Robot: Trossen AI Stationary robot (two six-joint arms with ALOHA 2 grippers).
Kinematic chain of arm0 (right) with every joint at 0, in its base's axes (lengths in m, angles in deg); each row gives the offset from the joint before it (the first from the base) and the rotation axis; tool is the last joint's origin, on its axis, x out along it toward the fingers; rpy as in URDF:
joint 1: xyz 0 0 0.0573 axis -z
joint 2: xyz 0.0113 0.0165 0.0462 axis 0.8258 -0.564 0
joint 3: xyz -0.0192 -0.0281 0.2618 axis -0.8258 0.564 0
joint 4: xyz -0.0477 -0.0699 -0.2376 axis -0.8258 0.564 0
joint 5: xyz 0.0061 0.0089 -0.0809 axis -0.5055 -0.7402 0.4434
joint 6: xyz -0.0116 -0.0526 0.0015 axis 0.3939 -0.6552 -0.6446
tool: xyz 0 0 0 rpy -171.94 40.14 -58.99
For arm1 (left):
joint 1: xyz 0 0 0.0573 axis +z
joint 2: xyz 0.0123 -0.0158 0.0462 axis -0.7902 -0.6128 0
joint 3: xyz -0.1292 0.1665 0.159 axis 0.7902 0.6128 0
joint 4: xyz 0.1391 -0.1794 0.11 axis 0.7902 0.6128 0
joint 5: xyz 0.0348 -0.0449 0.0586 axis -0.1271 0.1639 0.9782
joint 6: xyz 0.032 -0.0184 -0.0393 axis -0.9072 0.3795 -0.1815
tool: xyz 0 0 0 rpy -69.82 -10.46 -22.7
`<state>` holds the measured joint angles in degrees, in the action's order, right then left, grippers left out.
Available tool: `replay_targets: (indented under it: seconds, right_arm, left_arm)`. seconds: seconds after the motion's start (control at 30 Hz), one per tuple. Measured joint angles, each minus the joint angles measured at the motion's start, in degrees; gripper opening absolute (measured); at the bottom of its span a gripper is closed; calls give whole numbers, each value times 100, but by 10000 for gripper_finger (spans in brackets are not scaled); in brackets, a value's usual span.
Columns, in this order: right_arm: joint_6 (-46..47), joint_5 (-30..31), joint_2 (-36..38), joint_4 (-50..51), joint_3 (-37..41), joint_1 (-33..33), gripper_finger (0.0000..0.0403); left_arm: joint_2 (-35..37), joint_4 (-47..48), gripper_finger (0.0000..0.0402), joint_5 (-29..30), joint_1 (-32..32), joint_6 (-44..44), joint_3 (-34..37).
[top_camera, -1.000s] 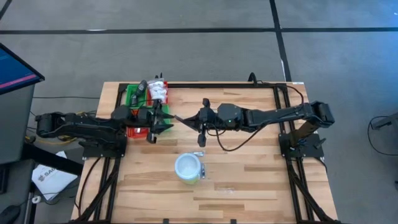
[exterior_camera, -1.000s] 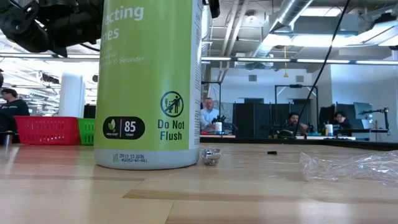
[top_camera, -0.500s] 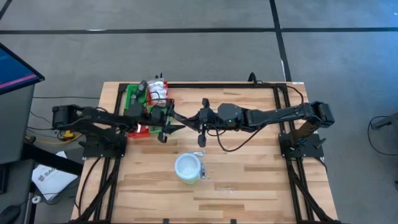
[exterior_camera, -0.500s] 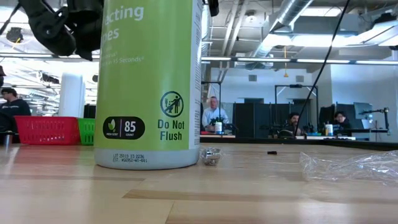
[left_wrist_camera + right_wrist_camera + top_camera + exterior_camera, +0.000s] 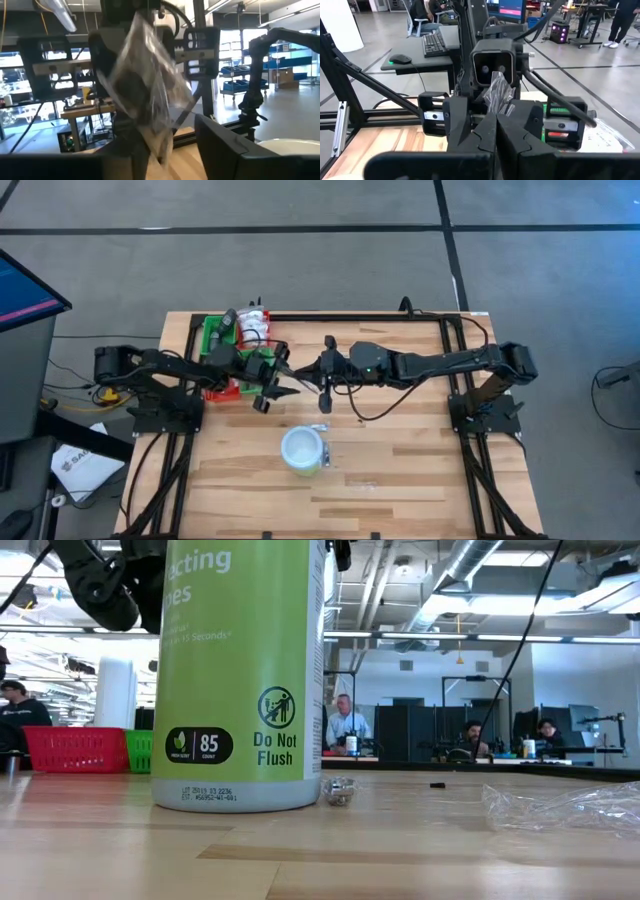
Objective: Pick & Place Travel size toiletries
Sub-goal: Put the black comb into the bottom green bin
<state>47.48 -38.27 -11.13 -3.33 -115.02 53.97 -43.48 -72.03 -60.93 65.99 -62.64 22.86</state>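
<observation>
1. A crinkled clear plastic sachet [image 5: 150, 95] with something dark inside is hanging between the two arms, above the pale butcher-block wooden table [image 5: 400, 470].
2. The left gripper [image 5: 268, 385] is reaching out from the red and green mesh compartment tray [image 5: 216, 340]; its blocky dark fingers [image 5: 230, 145] are standing apart on either side of the sachet's lower part, and whether they are pressing on it is hard to make out.
3. The right gripper [image 5: 300, 373] is pointing toward the left one, with its matte black fingers [image 5: 485, 137] pressed together; the sachet's film is rising just beyond their tips, and it cannot be told whether they are pinching its edge.
4. The tray is holding small white lumpy packets [image 5: 255, 328] and a dark stick-like item [image 5: 227, 323]; the left arm is hiding much of the tray.
5. A tall round white tub with a glossy green label [image 5: 240, 670] is standing upright on the table, near the front edge; in the low view it is cut off at the top.
6. A small crumpled silvery scrap [image 5: 340, 791] is lying just beside the tub's base, and loose clear film [image 5: 560, 808] is lying farther along the table.
7. People are sitting at desks in the room behind the table.
</observation>
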Motion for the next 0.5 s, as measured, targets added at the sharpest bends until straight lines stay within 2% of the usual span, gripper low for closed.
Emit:
replay_targets:
  seconds: [0.1,0.23,0.5]
  right_arm:
    - [4,-8,0,10,0,0,0]
    - [4,-11,-2,35,0,-2,0]
    - [4,1,5,211,0,-7,0]
  left_arm:
    - [41,-65,105,-1,0,0,-6]
    - [42,-78,22,0,0,0,-6]
    - [42,-10,4,175,62,159,17]
